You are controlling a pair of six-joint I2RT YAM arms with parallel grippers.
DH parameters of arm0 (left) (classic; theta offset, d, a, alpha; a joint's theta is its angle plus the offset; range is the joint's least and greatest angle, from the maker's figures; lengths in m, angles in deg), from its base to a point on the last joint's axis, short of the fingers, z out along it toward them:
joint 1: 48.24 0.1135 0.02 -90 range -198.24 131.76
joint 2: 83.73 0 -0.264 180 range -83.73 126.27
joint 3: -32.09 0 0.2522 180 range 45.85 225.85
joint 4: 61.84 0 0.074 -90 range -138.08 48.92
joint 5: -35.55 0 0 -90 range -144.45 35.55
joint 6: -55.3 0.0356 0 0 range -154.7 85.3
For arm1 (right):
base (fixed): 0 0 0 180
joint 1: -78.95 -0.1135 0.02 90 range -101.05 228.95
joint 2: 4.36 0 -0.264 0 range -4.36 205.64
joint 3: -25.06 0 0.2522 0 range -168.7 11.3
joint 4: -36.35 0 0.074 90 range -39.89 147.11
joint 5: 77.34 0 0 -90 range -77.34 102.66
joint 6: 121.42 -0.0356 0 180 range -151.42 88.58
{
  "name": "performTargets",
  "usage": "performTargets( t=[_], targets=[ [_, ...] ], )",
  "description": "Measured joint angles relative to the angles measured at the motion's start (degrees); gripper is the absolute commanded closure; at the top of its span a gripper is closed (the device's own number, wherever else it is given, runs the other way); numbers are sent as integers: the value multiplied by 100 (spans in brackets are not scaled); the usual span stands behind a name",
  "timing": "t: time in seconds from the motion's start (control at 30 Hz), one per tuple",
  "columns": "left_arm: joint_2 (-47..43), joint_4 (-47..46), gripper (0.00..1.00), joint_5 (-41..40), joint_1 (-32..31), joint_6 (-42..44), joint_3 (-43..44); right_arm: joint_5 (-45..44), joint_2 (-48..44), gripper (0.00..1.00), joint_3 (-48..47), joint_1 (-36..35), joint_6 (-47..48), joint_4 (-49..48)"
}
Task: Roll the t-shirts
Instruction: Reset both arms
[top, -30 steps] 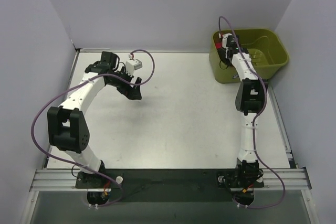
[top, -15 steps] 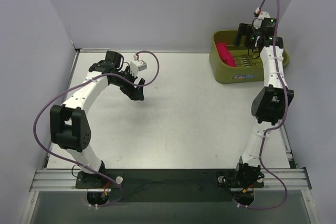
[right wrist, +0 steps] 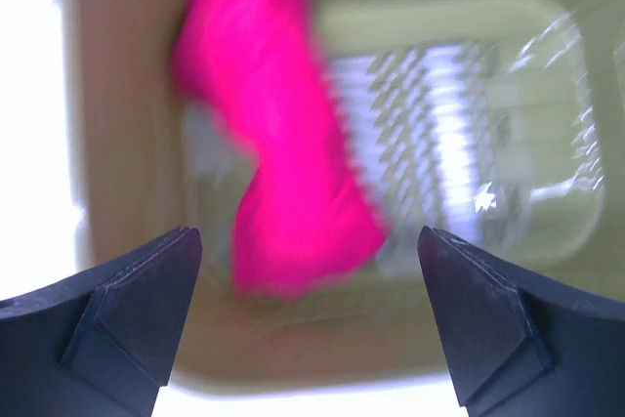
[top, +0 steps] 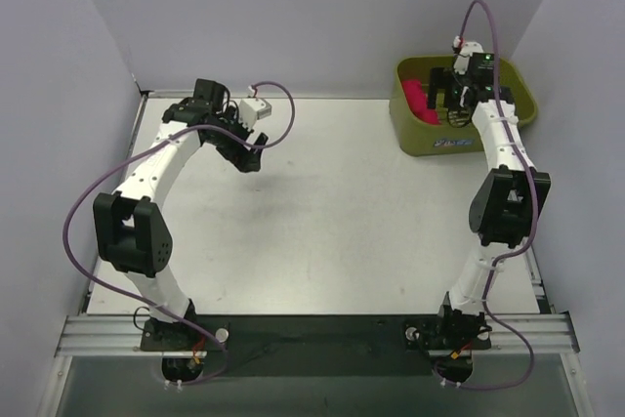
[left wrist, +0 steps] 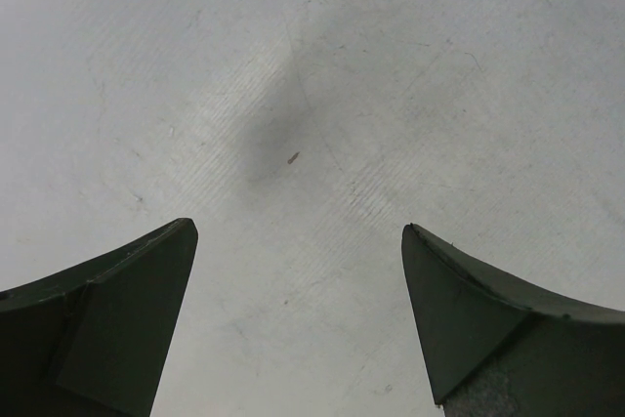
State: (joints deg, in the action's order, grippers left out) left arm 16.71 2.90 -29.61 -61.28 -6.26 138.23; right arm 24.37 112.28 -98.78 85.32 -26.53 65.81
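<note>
Pale walls (top: 293,17) closed in a white table (top: 332,231) as seen from the top camera, with an olive tub (top: 522,109) at the far right corner. The right gripper (top: 447,104) hung over the tub with its fingers spread and nothing between them. A magenta t-shirt (top: 420,101) lay inside the tub as a compact bundle, just beside that gripper on the side nearer the table's middle. The left gripper (top: 251,158) hovered over bare table, well apart from the tub, its fingers likewise parted and empty.

From the left wrist, the left gripper (left wrist: 298,231) showed two dark fingers wide apart, with only scuffed table (left wrist: 293,65) below and ahead of them.

From the right wrist, the right gripper (right wrist: 308,236) was released, looking down into the tub (right wrist: 508,144). The t-shirt (right wrist: 278,153) lay below and ahead of the fingers, closer to the left finger and against the tub's wall, touching neither finger. Motion blur hid whether the roll was neat.

Judged from this, the placing step looked finished: the bundle was in the tub and let go. No other shirt was visible on the table. The next move likely called for swinging the right arm back over the table's middle, clear of the tub's rim, without snagging the fabric.
</note>
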Motion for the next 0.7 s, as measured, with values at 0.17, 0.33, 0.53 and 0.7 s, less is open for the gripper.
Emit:
performTargets(
  t=[0.17, 0.33, 0.53, 0.7],
  targets=[
    [-33, -278, 3, -614, 2, -533, 0, -350, -1810, 0, 1961, -1180, 378, -345],
    [-101, -518, 3, -1073, 2, -970, -11, -1215, -3346, 0, 2693, -2712, 144, -398],
    [-476, -656, 3, -1233, 2, -1318, -304, -1705, -4621, 0, 3711, -3388, -98, -208],
    [-647, -669, 3, -1246, 2, -1622, -341, -1884, -4970, 0, 3945, -3724, -186, 334]
  ],
)
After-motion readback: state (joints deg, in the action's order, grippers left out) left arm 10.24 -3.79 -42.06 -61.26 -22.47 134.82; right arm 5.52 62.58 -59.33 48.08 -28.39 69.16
